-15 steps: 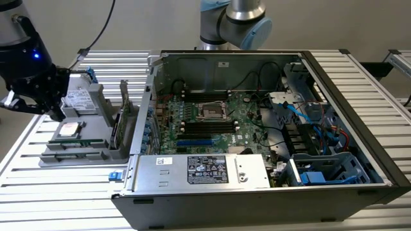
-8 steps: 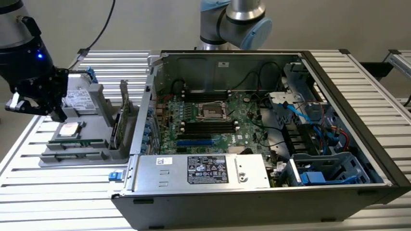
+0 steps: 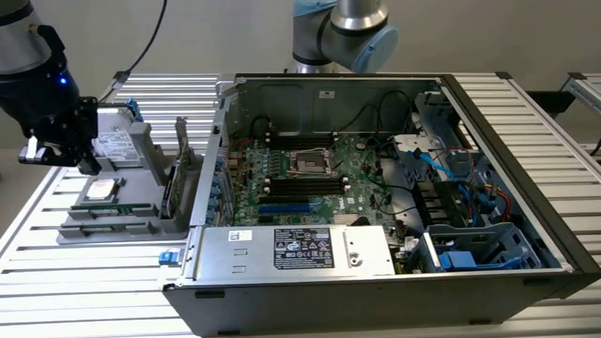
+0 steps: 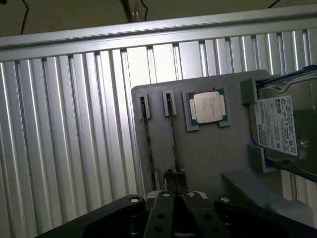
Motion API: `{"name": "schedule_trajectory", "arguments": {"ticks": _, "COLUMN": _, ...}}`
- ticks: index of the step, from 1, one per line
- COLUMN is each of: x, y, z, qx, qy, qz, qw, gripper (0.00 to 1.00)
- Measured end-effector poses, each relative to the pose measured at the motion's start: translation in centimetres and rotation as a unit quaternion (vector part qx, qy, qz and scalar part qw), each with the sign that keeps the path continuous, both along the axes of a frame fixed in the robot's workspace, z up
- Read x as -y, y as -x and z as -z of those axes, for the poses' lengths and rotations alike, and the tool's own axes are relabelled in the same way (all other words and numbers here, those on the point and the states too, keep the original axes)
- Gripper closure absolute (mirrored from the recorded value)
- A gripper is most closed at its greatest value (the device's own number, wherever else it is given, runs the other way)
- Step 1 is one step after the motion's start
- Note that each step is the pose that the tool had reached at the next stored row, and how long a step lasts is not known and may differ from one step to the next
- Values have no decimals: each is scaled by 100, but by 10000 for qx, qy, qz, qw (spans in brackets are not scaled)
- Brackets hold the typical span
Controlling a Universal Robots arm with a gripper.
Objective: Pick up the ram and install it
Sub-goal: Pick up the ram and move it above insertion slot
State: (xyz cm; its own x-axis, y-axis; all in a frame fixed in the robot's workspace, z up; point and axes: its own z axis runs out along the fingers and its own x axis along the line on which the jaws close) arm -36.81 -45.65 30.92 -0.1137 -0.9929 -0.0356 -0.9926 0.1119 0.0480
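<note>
My end effector [image 4: 174, 174] hung over the grey tray [image 4: 213, 153], in line with the near end of the ram [image 4: 172, 129]. Whether it was open or closed on the stick I could not tell. The ram stood on edge in a narrow groove, I judged so that its top edge was offered for a pinch from above. A second stick [image 4: 148, 144] stood in the neighbouring groove. A processor [image 4: 205, 106] and a hard drive [image 4: 280, 126] lay further off on the other side. The open computer case [image 3: 329, 79] sat right beside the tray on the table [image 4: 64, 129], its memory slots [image 3: 302, 184] unfilled.
</note>
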Motion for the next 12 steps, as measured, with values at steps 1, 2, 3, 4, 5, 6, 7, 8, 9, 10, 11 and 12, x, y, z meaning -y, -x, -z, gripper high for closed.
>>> {"name": "schedule_trajectory", "arguments": {"ticks": 1, "x": 0, "y": 0, "z": 1, "qx": -1, "qy": -65, "qz": -61, "qw": 10000, "gripper": 90}}
{"name": "schedule_trajectory", "arguments": {"ticks": 2, "x": 0, "y": 0, "z": 3, "qx": 0, "qy": -137, "qz": -117, "qw": 9998, "gripper": 90}}
{"name": "schedule_trajectory", "arguments": {"ticks": 3, "x": 0, "y": 0, "z": 5, "qx": 0, "qy": -211, "qz": -166, "qw": 9996, "gripper": 90}}
{"name": "schedule_trajectory", "arguments": {"ticks": 4, "x": 0, "y": 2, "z": 8, "qx": -1, "qy": -264, "qz": -227, "qw": 9994, "gripper": 90}}
{"name": "schedule_trajectory", "arguments": {"ticks": 5, "x": -1, "y": 3, "z": 9, "qx": -4, "qy": -272, "qz": -263, "qw": 9993, "gripper": 90}}
{"name": "schedule_trajectory", "arguments": {"ticks": 6, "x": -1, "y": 3, "z": 9, "qx": -6, "qy": -272, "qz": -265, "qw": 9993, "gripper": 90}}
{"name": "schedule_trajectory", "arguments": {"ticks": 7, "x": -1, "y": 3, "z": 8, "qx": -6, "qy": -272, "qz": -266, "qw": 9993, "gripper": 90}}
{"name": "schedule_trajectory", "arguments": {"ticks": 8, "x": 0, "y": 2, "z": 8, "qx": -6, "qy": -272, "qz": -267, "qw": 9993, "gripper": 90}}
{"name": "schedule_trajectory", "arguments": {"ticks": 9, "x": 0, "y": 3, "z": 8, "qx": -6, "qy": -272, "qz": -267, "qw": 9993, "gripper": 90}}
{"name": "schedule_trajectory", "arguments": {"ticks": 10, "x": 0, "y": 3, "z": 8, "qx": -7, "qy": -272, "qz": -267, "qw": 9993, "gripper": 90}}
{"name": "schedule_trajectory", "arguments": {"ticks": 11, "x": 0, "y": 2, "z": 8, "qx": -6, "qy": -272, "qz": -267, "qw": 9993, "gripper": 90}}
{"name": "schedule_trajectory", "arguments": {"ticks": 12, "x": 0, "y": 2, "z": 9, "qx": -6, "qy": -272, "qz": -267, "qw": 9993, "gripper": 90}}
